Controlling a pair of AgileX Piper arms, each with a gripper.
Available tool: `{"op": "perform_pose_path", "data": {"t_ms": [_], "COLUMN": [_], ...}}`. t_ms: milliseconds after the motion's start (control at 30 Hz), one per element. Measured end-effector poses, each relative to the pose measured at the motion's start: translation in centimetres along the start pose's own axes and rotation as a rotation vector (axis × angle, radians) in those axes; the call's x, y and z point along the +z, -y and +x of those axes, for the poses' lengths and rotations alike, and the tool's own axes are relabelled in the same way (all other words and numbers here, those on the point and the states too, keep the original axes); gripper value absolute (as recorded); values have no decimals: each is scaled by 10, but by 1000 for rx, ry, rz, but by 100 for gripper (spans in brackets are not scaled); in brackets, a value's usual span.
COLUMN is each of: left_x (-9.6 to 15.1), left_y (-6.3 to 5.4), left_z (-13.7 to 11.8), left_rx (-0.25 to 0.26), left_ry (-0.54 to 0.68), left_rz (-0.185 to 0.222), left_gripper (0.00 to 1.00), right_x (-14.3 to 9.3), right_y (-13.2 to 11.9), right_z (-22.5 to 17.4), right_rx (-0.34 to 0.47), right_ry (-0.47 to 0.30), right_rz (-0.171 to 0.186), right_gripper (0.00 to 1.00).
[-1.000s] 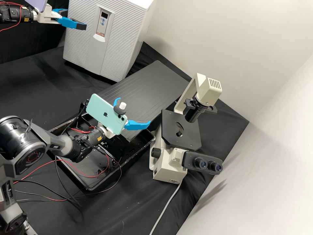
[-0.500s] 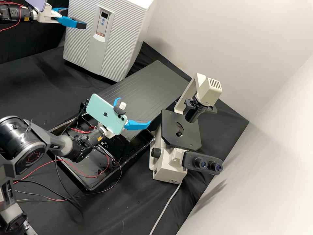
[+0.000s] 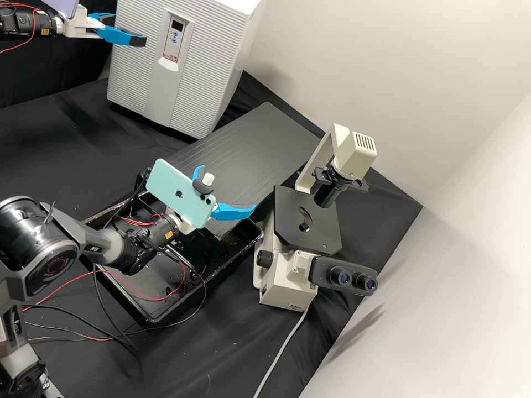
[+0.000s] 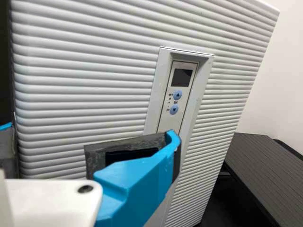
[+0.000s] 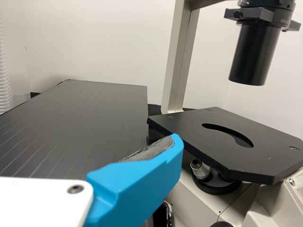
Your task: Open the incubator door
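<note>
High view, left to right. The left gripper (image 3: 126,31), fingers spread, one partly hidden, is before the incubator (image 3: 235,66); contact is unclear. The incubator stands upright on the table (image 3: 50,138), top cropped, long axis near vertical, closed ribbed door (image 3: 133,83) facing that gripper; its panel (image 3: 175,50) carries small print. The right gripper (image 3: 228,197), fingers spread, partly behind a phone (image 3: 176,193), is well apart.

A cream and black microscope (image 3: 286,281) stands on the right. Its grey cord (image 3: 283,346) runs to the near side. A black tray (image 3: 232,260) sits left, with a flat dark board (image 3: 268,141) farther back.
</note>
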Motion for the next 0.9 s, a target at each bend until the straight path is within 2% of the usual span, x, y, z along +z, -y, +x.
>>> {"op": "perform_pose_path", "data": {"t_ms": [900], "left_x": [-3], "left_y": [-1], "left_z": [-1], "left_rx": [-8], "left_ry": [-50], "left_rz": [-10], "left_gripper": [0], "right_x": [0], "right_y": [0], "right_z": [0], "right_rx": [0], "right_ry": [0], "right_rz": [0], "right_gripper": [100]}}
